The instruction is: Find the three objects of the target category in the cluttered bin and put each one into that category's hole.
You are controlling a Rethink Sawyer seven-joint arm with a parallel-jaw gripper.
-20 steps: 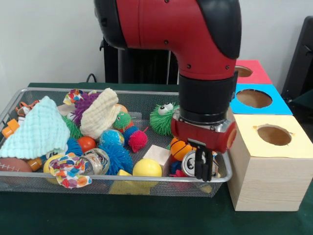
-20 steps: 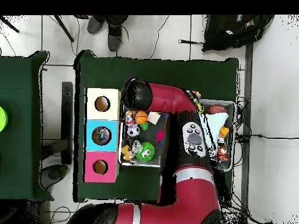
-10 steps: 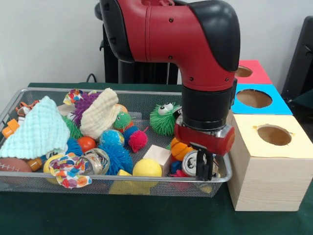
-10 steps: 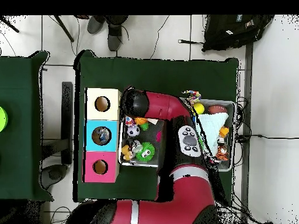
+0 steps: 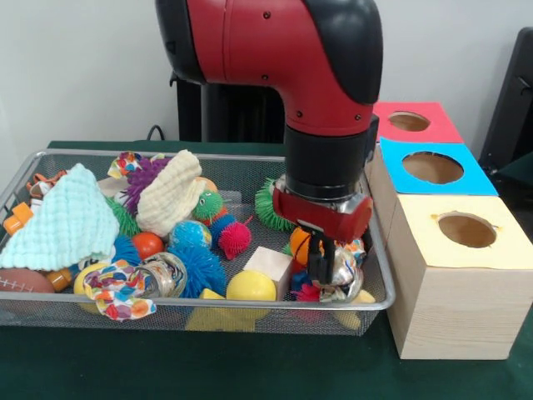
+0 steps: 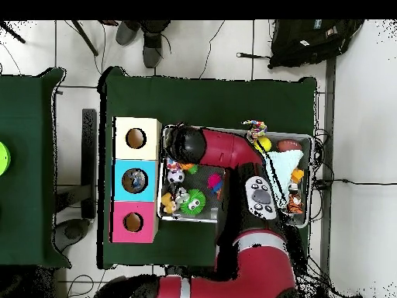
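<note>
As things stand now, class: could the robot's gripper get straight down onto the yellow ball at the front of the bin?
Probably yes. The yellow ball lies uncovered against the wire bin front wall, nothing on top. The gripper is beside it, down among toys by a crushed can, so it would need to lift and shift sideways.

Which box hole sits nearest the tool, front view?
The yellow-topped box's hole. The tool hangs in the bin beside it; the blue hole and pink hole lie farther back.

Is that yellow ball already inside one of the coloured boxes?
No, the yellow ball lies in the wire bin near its front edge, well apart from the three boxes.
</note>
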